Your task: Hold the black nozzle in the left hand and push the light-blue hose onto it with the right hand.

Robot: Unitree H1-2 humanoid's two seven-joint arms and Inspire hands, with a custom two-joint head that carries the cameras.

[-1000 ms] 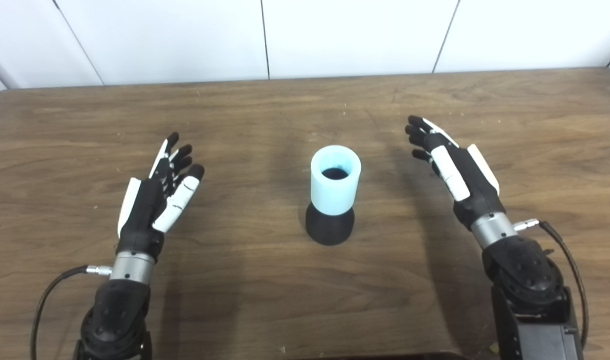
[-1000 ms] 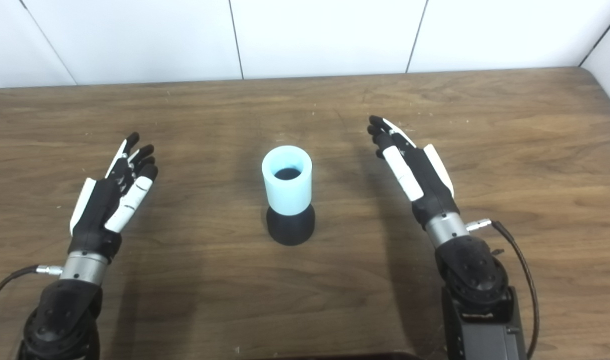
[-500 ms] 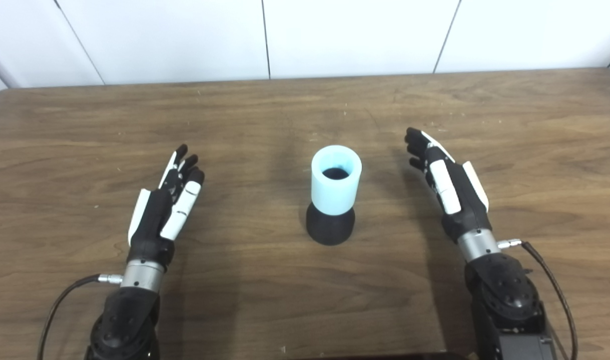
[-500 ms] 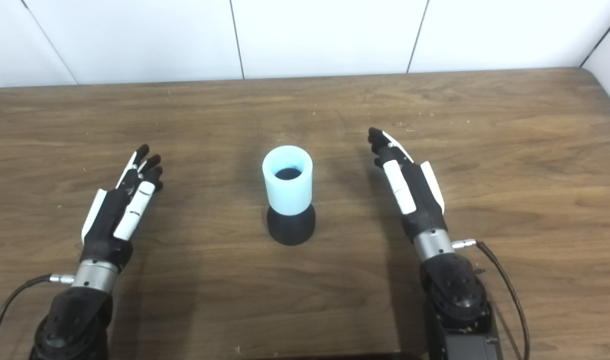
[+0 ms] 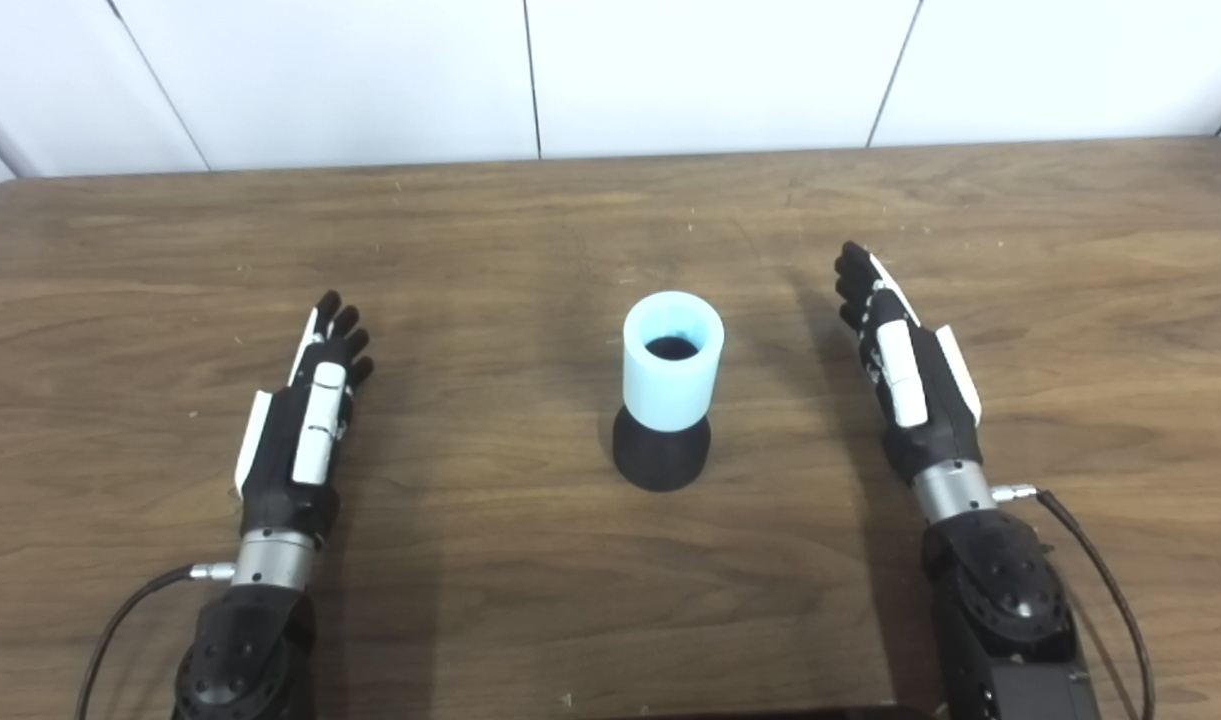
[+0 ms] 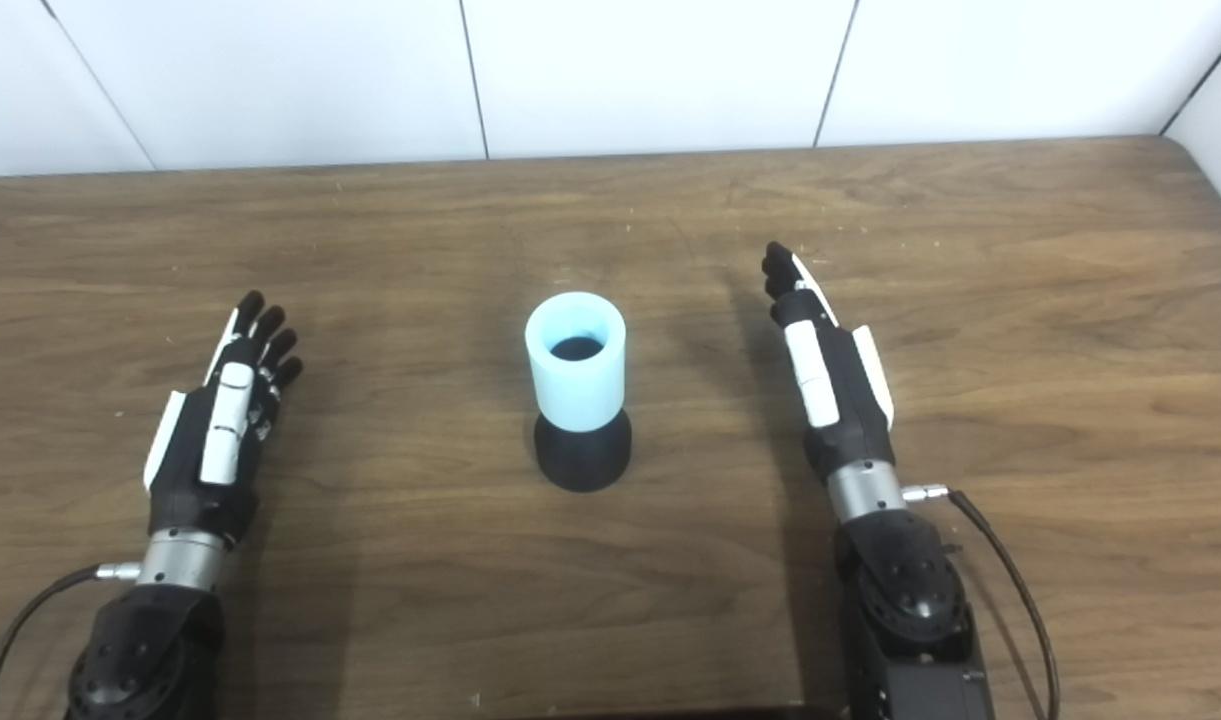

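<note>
The light-blue hose is a short open tube standing upright on the black nozzle, whose flared base rests on the table's middle. Through the tube's mouth I see a dark inside. My left hand lies low over the table well to the left of them, fingers straight and together, holding nothing. My right hand is on the other side, a hand's width from the hose, edge-on with straight fingers and nothing in it. Neither hand touches the pair.
The brown wooden table runs back to a white panelled wall. Cables trail from both wrists near the front edge, the right cable looping outward.
Both hands have drawn back toward me and lowered; the left one has turned so its thumb side faces up and shifted left, the right has swung a little rightward. Hose and nozzle have not moved.
</note>
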